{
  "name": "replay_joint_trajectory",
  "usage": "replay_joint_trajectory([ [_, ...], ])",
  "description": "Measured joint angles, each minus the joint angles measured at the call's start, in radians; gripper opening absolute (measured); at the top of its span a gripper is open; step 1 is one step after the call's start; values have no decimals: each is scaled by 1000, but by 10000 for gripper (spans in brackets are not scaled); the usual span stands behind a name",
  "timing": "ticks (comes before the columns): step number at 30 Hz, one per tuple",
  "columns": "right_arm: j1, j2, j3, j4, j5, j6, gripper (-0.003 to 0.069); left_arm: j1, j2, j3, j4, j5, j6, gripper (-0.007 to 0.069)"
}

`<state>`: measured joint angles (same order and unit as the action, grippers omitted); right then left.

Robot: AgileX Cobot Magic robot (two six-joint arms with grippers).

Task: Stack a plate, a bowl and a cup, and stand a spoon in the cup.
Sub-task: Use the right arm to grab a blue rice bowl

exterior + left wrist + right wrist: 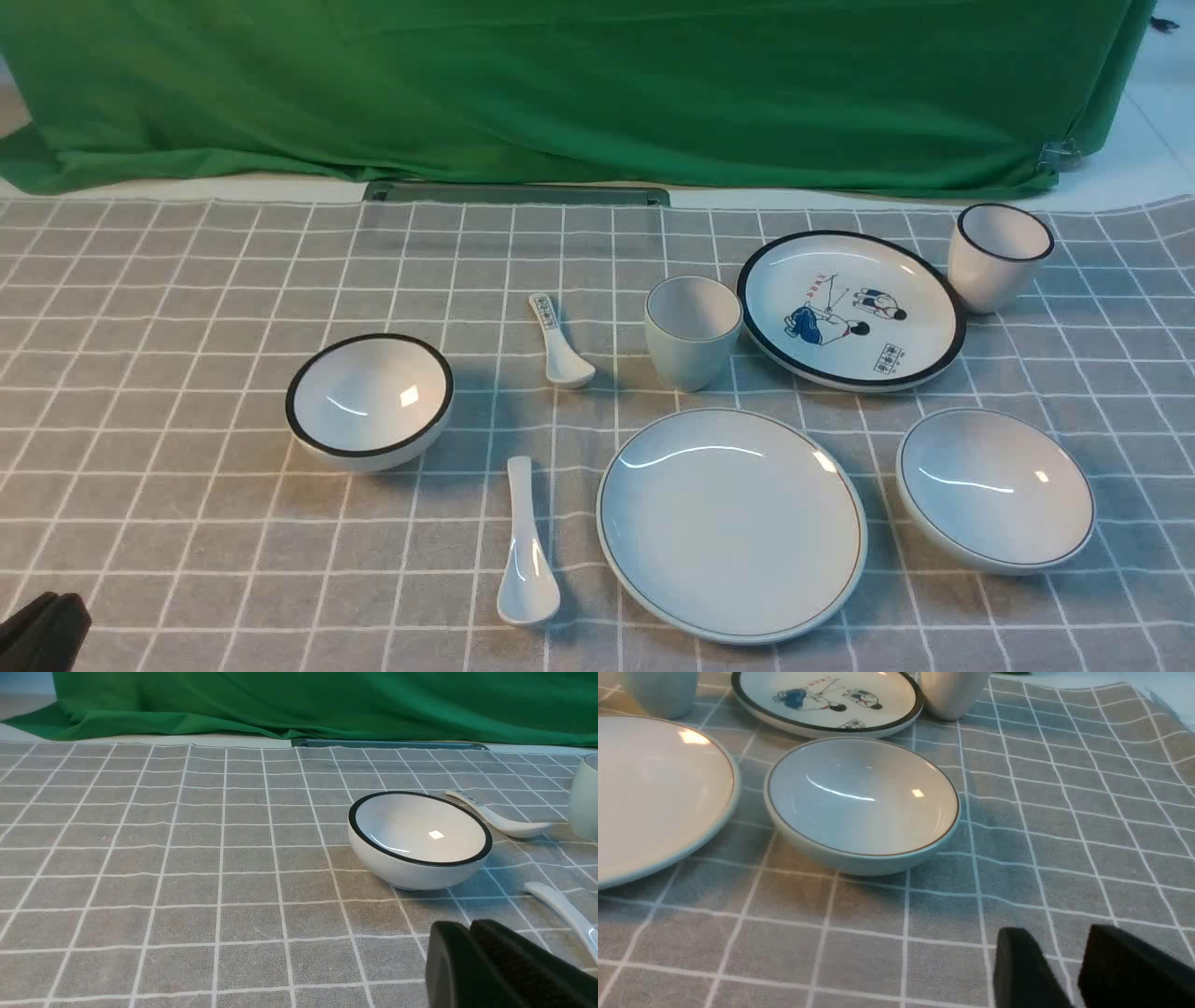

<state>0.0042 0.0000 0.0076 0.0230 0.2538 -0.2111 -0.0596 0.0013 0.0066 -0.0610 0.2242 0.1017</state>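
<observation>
The plain white plate [731,525] lies at the front centre, also in the right wrist view [649,788]. The shallow thin-rimmed bowl [995,488] sits to its right [861,802]. The pale grey-green cup [692,331] stands behind the plate [661,690]. The long all-white spoon [525,546] lies left of the plate [565,912]. My left gripper [469,926] is shut and empty at the front left corner [42,627]. My right gripper [1057,938] is slightly open and empty, in front of and to the right of the shallow bowl; it does not show in the front view.
A deep black-rimmed bowl [370,399] sits at the left [419,837]. A short marked spoon [558,343] lies behind it. A cartoon plate [850,308] and a black-rimmed cup [998,256] stand at the back right. A green cloth [560,84] hangs behind the table.
</observation>
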Motion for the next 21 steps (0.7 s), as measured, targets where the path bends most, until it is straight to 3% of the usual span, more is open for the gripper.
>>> replay_joint_trajectory([
  [16, 0, 0, 0, 0, 0, 0, 242, 0, 0, 0, 1, 0, 0, 17],
  [21, 0, 0, 0, 0, 0, 0, 242, 0, 0, 0, 83, -25, 1, 17],
])
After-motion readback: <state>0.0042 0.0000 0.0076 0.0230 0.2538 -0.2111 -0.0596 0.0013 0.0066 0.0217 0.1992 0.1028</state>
